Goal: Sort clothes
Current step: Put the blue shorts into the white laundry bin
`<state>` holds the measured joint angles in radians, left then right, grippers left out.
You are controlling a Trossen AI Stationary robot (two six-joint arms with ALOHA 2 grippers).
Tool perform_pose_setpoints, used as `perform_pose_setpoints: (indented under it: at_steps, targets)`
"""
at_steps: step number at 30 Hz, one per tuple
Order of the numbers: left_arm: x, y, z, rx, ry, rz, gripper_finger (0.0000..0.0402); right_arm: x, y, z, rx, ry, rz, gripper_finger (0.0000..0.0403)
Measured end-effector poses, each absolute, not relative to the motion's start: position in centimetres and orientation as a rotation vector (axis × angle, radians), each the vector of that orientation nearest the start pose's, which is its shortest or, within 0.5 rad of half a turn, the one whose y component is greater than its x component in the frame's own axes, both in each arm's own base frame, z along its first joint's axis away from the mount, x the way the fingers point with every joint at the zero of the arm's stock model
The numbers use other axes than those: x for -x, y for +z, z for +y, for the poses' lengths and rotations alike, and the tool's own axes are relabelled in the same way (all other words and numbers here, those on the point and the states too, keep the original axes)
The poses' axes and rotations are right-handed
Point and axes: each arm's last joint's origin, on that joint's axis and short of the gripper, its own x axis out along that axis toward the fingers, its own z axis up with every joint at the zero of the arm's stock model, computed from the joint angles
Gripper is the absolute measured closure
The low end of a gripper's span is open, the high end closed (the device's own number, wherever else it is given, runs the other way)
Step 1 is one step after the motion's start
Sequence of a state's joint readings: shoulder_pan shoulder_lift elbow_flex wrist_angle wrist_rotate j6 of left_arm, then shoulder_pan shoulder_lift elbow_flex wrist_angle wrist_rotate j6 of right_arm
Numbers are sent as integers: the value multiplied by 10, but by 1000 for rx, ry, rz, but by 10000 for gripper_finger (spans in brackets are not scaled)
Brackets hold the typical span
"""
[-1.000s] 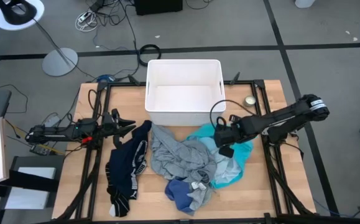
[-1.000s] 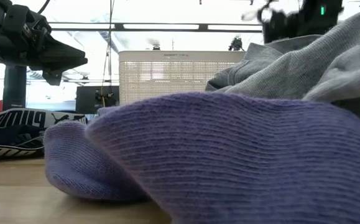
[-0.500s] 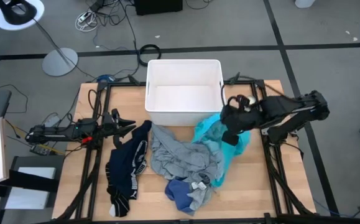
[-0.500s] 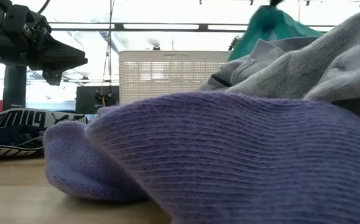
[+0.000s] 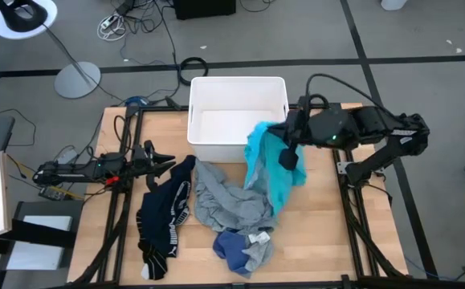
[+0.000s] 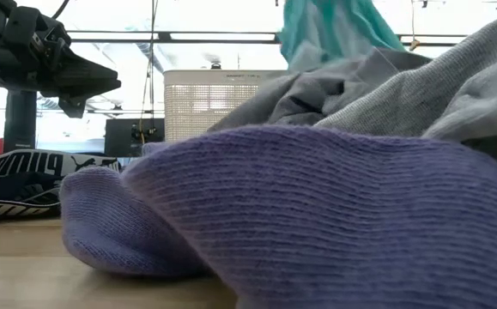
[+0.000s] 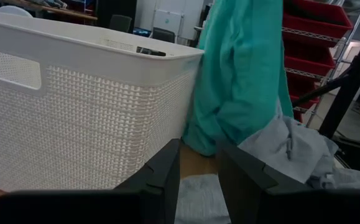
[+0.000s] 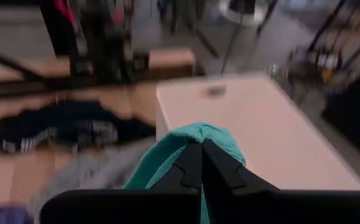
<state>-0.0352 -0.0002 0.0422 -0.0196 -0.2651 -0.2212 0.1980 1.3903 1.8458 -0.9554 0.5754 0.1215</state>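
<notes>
My right gripper (image 5: 288,154) is shut on the turquoise piece (image 5: 271,172), raised beside the near right corner of the white bin (image 5: 238,116). The piece hangs down toward the grey shirt (image 5: 230,201). It also shows in the low view (image 6: 334,30) and the left wrist view (image 7: 242,74). A blue sock (image 5: 230,245) lies against the shirt's near edge. The black-navy piece with white lettering (image 5: 161,217) lies flat at the left. My left gripper (image 5: 168,163) is open and empty just above that piece's far end. My right gripper pinches a bunched fold of the turquoise piece (image 8: 198,134) between its two fingers, at the piece's upper end. The cloth hangs slack below the fingers (image 8: 183,171). Its lower end (image 5: 280,205) reaches down to the grey shirt; whether it rests there, I cannot tell.
The white bin stands at the middle of the table's far edge, open side up. Dark frame rails (image 5: 124,201) run along the table's left and right sides. Bare wood (image 5: 336,233) shows at the near right.
My right gripper has risen and gone toward the far edge and the bin, holding the turquoise piece. The piece has been pulled up off the pile from lying spread on the table. It now hangs long and narrow beside the bin.
</notes>
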Motion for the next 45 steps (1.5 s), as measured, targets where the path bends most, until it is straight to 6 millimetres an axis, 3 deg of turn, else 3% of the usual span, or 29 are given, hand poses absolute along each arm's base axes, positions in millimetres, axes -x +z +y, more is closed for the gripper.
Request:
perform_pose_setpoints:
  at_steps: [11, 20, 35, 41, 45]
  targets:
    - [-94, 176, 4, 223, 226, -48, 294, -259, 523, 7, 140, -429, 45, 403]
    - [-94, 176, 4, 224, 226, -48, 294, -269, 552, -25, 186, -452, -290, 403]
    - [-94, 177, 4, 225, 225, -55, 294, -307, 557, -111, 308, -473, -875, 403]
    - [-94, 177, 4, 225, 226, -55, 294, -313, 581, -135, 348, -357, -1062, 403]
    - [-94, 177, 4, 225, 226, -55, 294, -323, 589, -144, 277, -280, -1055, 403]
